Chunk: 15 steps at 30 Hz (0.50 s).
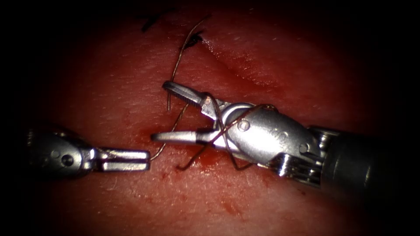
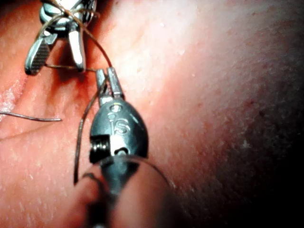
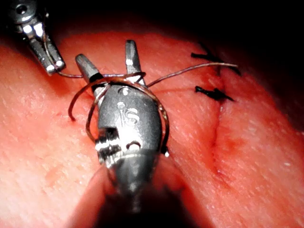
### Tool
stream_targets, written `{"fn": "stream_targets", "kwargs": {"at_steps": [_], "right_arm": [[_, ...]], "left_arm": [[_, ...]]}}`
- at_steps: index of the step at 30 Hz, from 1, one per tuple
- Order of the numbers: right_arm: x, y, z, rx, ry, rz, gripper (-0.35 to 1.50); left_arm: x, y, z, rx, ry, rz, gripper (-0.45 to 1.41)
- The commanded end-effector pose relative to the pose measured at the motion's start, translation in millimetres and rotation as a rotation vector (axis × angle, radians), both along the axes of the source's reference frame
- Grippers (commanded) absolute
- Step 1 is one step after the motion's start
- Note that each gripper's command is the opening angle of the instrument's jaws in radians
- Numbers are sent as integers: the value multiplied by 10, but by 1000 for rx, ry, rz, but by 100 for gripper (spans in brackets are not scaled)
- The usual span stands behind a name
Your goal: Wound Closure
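Tissue [image 1: 109, 87]: broad reddened surface, with bare stretches to the left of the tools and below them. The cut [image 1: 245, 72] runs diagonally in the upper right part of the endoscope view; dark knotted stitches [image 1: 194, 40] sit at its upper end. Red fluid [image 1: 205, 159] lies under the right tool.

Right tool [image 1: 168, 111]: comes in from the right, jaws spread wide and holding nothing, with thread [image 1: 177, 65] looped around its neck behind them.

Left tool [image 1: 146, 159]: low at the left, jaws clamped together on the thread end, tips near the right tool's lower jaw.

Needle: cannot tell where it is.
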<state>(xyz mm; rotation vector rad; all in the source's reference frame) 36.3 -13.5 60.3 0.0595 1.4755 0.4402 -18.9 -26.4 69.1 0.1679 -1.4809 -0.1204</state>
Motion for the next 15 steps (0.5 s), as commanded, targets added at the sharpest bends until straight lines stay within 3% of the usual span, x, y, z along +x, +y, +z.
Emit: {"fn": "stream_targets", "kwargs": {"at_steps": [1, 15], "right_arm": [[7, 1, 9, 22, -13, 6, 73], [2, 3, 29, 206, -88, 122, 67]], "left_arm": [[-7, -1, 3, 0, -1, 1, -45], [-18, 22, 1, -4, -2, -9, -45]]}}
